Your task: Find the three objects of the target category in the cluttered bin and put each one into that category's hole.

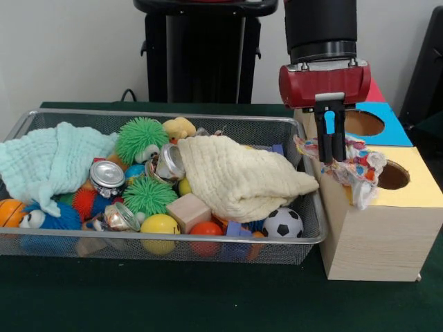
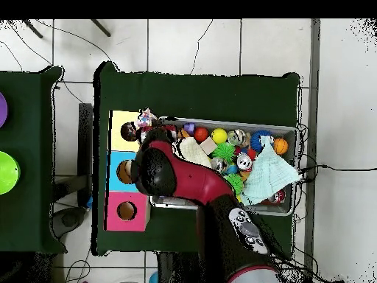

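My gripper (image 1: 332, 158) hangs over the left edge of the wooden box, shut on a patterned multicoloured cloth (image 1: 356, 168) that droops over the yellow panel (image 1: 415, 187) beside its round hole (image 1: 393, 175). From above, that cloth (image 2: 146, 118) shows at the yellow panel's (image 2: 121, 121) edge, with the arm covering the gripper. In the wire bin (image 1: 304, 238) lie a cream cloth (image 1: 239, 176) and a mint cloth (image 1: 48, 162) among the toys; the mint cloth (image 2: 269, 175) also shows from above.
The box also has a blue panel with a hole (image 1: 363, 122) and a pink panel (image 2: 127, 211). The bin holds green spiky balls (image 1: 142, 138), tin cans (image 1: 107, 176), a soccer ball (image 1: 282, 223), a wooden block (image 1: 188, 211) and coloured balls (image 1: 160, 227).
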Robot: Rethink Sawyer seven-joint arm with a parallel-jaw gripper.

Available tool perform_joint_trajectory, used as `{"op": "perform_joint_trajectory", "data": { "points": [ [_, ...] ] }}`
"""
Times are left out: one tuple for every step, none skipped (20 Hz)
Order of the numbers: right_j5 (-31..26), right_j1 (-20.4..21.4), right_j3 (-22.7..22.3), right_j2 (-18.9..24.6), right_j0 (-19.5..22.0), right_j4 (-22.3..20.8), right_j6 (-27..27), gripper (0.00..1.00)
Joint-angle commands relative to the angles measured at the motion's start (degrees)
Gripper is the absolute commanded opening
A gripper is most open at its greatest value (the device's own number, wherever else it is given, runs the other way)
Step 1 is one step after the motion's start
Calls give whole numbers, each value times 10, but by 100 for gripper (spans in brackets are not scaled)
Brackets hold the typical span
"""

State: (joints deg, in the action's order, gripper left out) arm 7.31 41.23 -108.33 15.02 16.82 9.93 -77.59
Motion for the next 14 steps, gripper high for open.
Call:
{"op": "perform_joint_trajectory", "data": {
  "points": [
    [-23,-23,-20,102,52,-5,-155,0],
    [-22,-24,-24,109,55,-6,-156,0],
    [-21,-24,-27,116,59,-7,-157,0],
    [-22,-24,-29,121,61,-5,-159,0],
    [-24,-24,-31,126,62,-3,-160,0],
    [-25,-23,-33,130,63,0,-162,0],
    [-26,-23,-36,135,65,2,-163,0],
    [-28,-22,-41,141,66,4,-166,0],
    [-25,-25,-46,149,71,3,-170,0],
    [-25,-28,-51,160,78,3,-172,0],
    [-26,-31,-56,171,85,3,-174,0],
    [-29,-32,-60,180,90,4,-175,0],
    [-33,-36,-63,184,94,5,-173,0],
    [-43,-38,-66,189,97,7,-168,0]
  ]
}}
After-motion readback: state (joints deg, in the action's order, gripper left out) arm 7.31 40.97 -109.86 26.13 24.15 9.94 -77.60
